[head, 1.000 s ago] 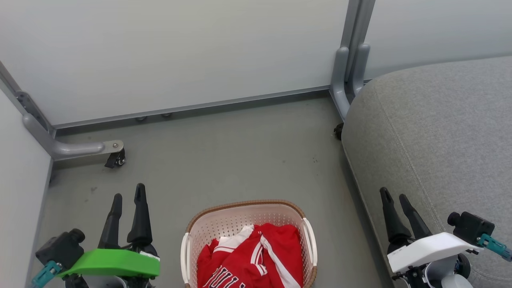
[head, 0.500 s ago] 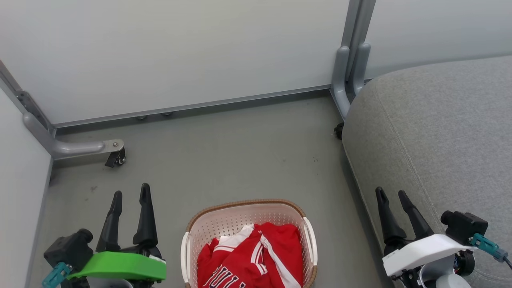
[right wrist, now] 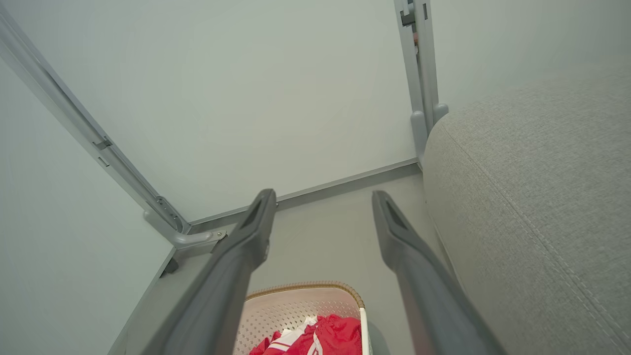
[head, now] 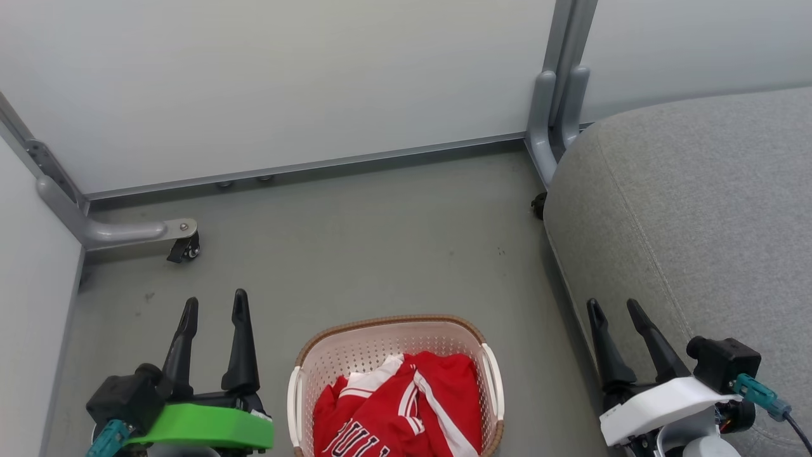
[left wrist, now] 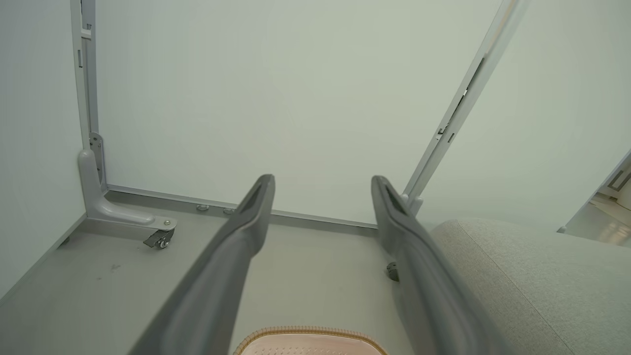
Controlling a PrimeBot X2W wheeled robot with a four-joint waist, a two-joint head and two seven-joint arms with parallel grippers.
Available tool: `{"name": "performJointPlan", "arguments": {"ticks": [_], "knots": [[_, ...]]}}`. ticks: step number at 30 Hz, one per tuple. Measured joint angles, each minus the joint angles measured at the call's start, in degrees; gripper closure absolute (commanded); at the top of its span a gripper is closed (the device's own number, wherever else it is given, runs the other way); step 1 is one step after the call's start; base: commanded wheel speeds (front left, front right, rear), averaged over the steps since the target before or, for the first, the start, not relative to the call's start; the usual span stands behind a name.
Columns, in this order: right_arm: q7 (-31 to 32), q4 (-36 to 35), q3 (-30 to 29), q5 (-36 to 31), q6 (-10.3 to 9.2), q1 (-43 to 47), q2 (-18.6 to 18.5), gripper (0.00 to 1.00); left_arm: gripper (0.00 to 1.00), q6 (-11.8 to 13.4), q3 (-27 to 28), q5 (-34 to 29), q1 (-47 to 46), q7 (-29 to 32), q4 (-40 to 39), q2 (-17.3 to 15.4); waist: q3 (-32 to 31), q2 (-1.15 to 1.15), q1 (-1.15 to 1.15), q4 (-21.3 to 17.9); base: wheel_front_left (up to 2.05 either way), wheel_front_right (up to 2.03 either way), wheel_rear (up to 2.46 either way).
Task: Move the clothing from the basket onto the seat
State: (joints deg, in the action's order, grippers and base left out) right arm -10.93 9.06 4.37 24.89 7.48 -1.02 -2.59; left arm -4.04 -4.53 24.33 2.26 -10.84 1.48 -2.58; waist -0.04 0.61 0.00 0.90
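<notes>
The cream basket [head: 323,355] with a brown rim stands on the floor at the bottom centre of the head view. Red clothing [head: 406,406] with white trim and black lettering lies bunched inside it. The grey seat [head: 698,209] fills the right side. My left gripper [head: 214,306] hovers open to the left of the basket, nothing between its fingers. My right gripper [head: 615,306] is open too, at the seat's front edge, right of the basket. The left wrist view catches the basket rim [left wrist: 305,333] and seat [left wrist: 532,276]; in the right wrist view the basket [right wrist: 296,305], clothing [right wrist: 335,335] and seat [right wrist: 532,187] show.
Pale partition panels close off the back and left. A grey panel foot with a caster [head: 181,244] stands on the floor at the left, and a grey post base [head: 555,108] rises at the seat's back corner. Bare grey floor [head: 361,247] stretches beyond the basket.
Both grippers have drifted inward toward the basket, the left one rightward and the right one leftward. Basket and clothing have not moved.
</notes>
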Motion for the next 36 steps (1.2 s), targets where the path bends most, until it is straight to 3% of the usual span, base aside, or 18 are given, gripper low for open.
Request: {"name": "performJointPlan", "arguments": {"ticks": [36], "knots": [[-4.0,-1.6,2.0,-14.0,0.01,0.3,-0.1,0.00,0.00,1.6,-1.7,-15.9,2.2,-4.1,-2.1,-0.1,-0.2,0.00,0.00,0.7,0.00,0.00,0.00]]}}
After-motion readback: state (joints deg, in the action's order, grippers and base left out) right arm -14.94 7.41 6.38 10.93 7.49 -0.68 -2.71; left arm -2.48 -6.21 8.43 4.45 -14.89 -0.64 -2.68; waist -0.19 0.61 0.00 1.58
